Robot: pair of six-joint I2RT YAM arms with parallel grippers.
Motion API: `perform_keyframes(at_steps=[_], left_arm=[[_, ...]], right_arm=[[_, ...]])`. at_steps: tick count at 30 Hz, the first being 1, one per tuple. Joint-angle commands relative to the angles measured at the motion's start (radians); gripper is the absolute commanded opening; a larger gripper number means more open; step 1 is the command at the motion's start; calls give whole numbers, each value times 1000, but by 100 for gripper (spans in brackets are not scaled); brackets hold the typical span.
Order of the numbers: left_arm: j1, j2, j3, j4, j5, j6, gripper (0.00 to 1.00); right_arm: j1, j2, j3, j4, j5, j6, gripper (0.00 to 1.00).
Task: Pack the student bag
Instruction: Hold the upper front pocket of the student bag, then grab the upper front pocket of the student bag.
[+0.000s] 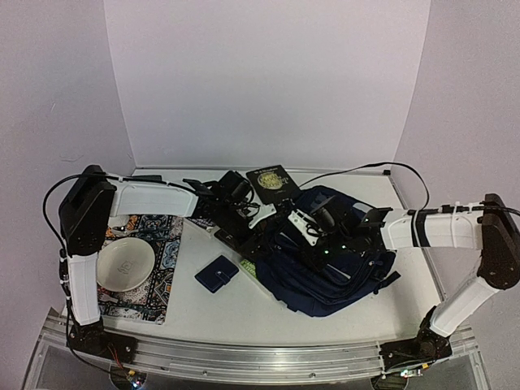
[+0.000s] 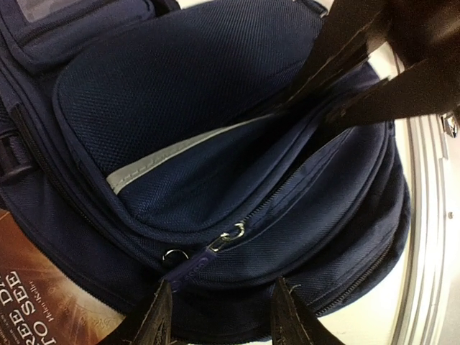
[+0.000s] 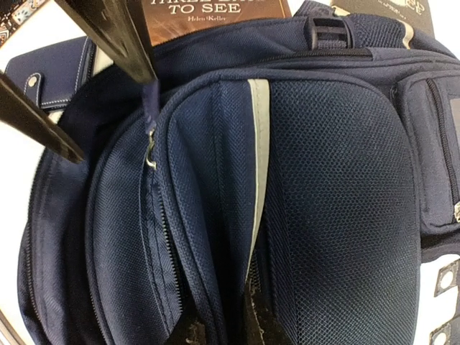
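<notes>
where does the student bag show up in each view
Top external: student bag, right of centre, the biggest dark thing.
Left wrist: fills nearly the whole picture.
Right wrist: fills most of the picture.
Shared landmark: the pale stripe on its front pocket, seen in both wrist views.

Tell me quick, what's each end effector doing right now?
Left end effector: open, over the student bag.
Right end effector: closed, pinching a fold of the student bag.

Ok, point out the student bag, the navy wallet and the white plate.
student bag (image 1: pixel 325 288): top external view, lower navy body.
wallet (image 1: pixel 217 274): top external view, middle of its cover.
plate (image 1: pixel 124 266): top external view, its bare centre.
</notes>
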Motion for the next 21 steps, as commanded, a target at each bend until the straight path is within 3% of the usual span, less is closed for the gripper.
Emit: perform_keyframes(at_steps=[1,5,10,21], left_arm=[[15,34,51,-3,12,51,48],[22,46,58,-3,40,69,48],[32,63,74,-3,-21,85,49],[52,76,106,-5,-26,148,57]], right_arm=[[-6,-39,9,-9,1,-6,15],[-6,-37,10,-5,-5,-5,14],[-6,-36,11,2,-18,-5,13],[-6,-43,11,6,-35,-2,12]])
